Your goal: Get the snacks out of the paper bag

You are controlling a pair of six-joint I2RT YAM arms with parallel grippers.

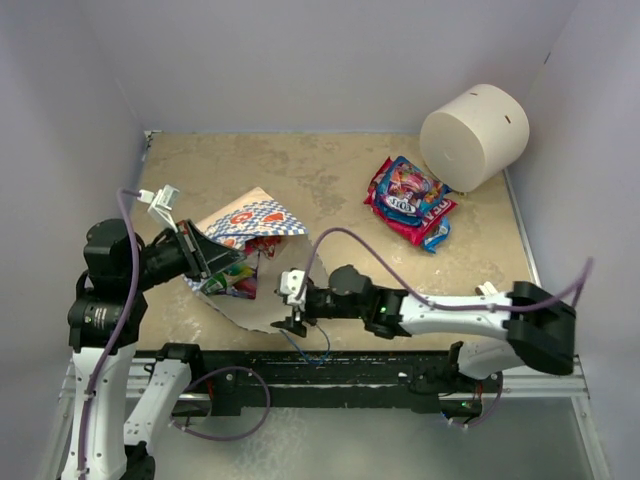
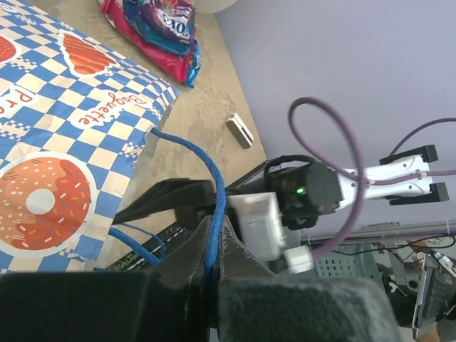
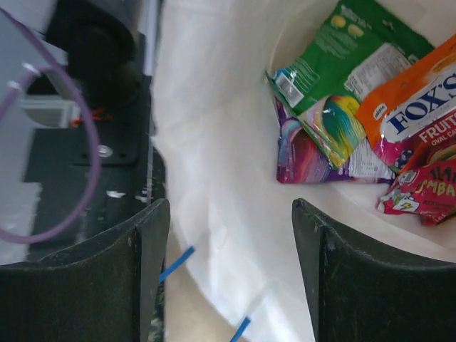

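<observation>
Left claw (image 2: 212, 242) is pressed together, pinching the blue cord handle (image 2: 206, 167) of the paper bag (image 1: 255, 218); the cord is running straight up between the two fingers in the left wrist view.

Bag is lying on the left half of the counter (image 1: 320, 170), checkered side up, mouth facing the near edge and the right arm. Left arm is holding it from the left side.

Right claw (image 3: 229, 214) is spread wide with nothing between the fingers (image 3: 107, 271). It is sitting at the bag mouth, looking onto the cream lining. Not touching any packet as far as the right wrist view shows.

Snacks inside the bag, bunched at the far end of the lining:
- green packet (image 3: 349, 50) on top, tilted
- orange packet (image 3: 417, 96) overlapping its right edge
- purple-pink packet (image 3: 313, 153) lying under the green one
- red packet (image 3: 424, 189) at the lower right, partly cut off by the frame

Pile of snacks (image 1: 408, 200) is already lying out on the counter at the far right, red, blue and pink wrappers overlapping, well apart from the bag. It is sitting just beside the white cylinder (image 1: 473, 135), which is tipped in the far right corner. Cannot tell if pile and cylinder are touching.
</observation>
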